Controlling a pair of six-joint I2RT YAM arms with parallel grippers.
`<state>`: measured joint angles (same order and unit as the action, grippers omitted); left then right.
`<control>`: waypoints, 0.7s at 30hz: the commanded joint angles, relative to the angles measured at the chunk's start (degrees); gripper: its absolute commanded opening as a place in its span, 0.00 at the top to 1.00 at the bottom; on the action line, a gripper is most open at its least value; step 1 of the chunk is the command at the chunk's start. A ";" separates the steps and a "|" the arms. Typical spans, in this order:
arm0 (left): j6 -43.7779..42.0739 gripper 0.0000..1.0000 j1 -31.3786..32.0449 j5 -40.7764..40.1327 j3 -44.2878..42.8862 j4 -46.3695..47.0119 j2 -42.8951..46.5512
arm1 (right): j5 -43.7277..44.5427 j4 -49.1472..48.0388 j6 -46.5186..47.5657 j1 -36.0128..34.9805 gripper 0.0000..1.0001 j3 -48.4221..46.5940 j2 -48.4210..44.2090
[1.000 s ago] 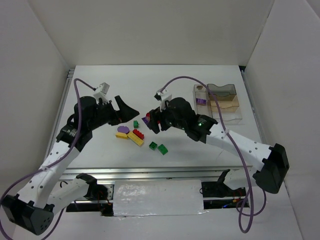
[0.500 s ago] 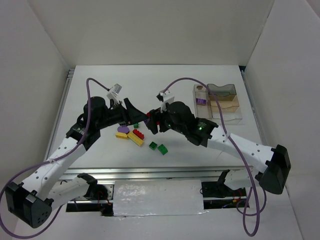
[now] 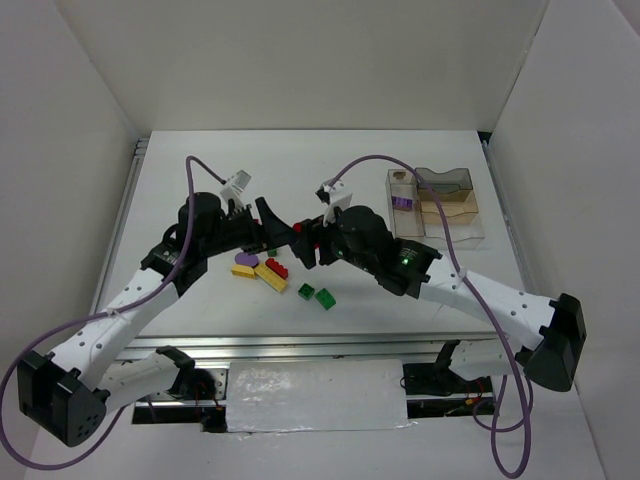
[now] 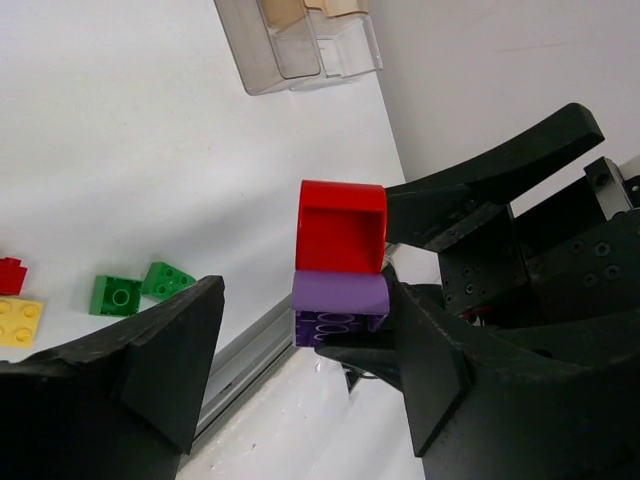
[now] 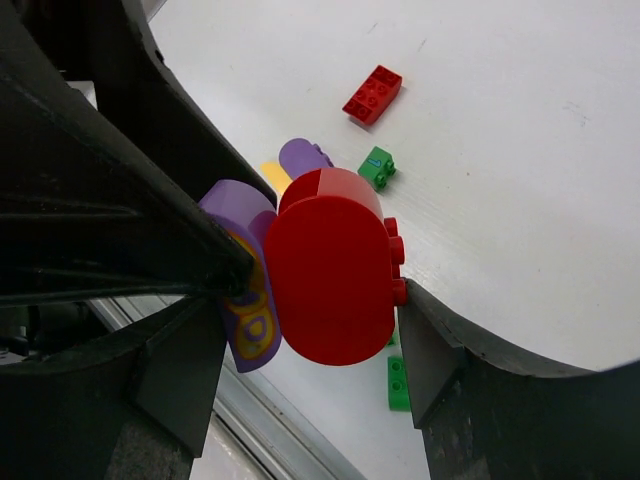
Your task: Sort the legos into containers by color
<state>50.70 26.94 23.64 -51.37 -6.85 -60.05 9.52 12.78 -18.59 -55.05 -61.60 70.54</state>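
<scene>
I see right pincer (image 5: pixel 315 300) clamped on red brick (image 5: pixel 330 265) joined to purple brick (image 5: pixel 243 290), lifted above surface (image 3: pixel 330 170). Left pincer (image 4: pixel 308 310) wide, jaws straddling stack. Other legos (image 3: pixel 326 298) loose on surface; container (image 3: pixel 440 205) well apart.

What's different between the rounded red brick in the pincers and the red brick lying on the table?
Shape: the rounded red brick has a curved end; the flat red brick is a plain rectangle. Pose: the rounded one is clamped in the right gripper; the flat one lies on the table. The rounded one is stuck to a purple brick; the flat one carries nothing. Both are red, with studs.
</scene>
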 commanded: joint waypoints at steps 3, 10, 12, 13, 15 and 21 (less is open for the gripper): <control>-2.45 0.55 0.57 1.14 -1.89 1.66 2.31 | 1.38 -5.39 -1.10 -0.15 0.69 0.25 -2.69; -1.13 0.85 0.66 5.45 -0.39 6.32 1.60 | -0.73 -6.18 -1.89 -0.24 0.69 -0.53 -2.34; -1.91 1.00 0.75 5.37 -0.65 6.41 1.43 | -2.04 -6.80 -2.24 -0.24 0.41 0.25 -2.86; -2.44 1.00 0.66 4.76 -0.83 6.24 1.60 | -1.87 -7.41 -2.50 -0.06 0.10 0.78 -4.00; -5.15 1.00 0.66 4.05 -1.62 4.49 2.48 | -6.50 -8.63 -1.90 1.77 0.00 3.50 -5.93; -12.63 1.00 0.75 13.26 -1.72 6.32 4.77 | -52.28 -17.94 -4.62 22.60 0.00 12.29 -14.28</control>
<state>43.44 27.49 29.87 -51.64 -4.86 -57.74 -17.63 3.75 -21.71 -37.15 -51.22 59.96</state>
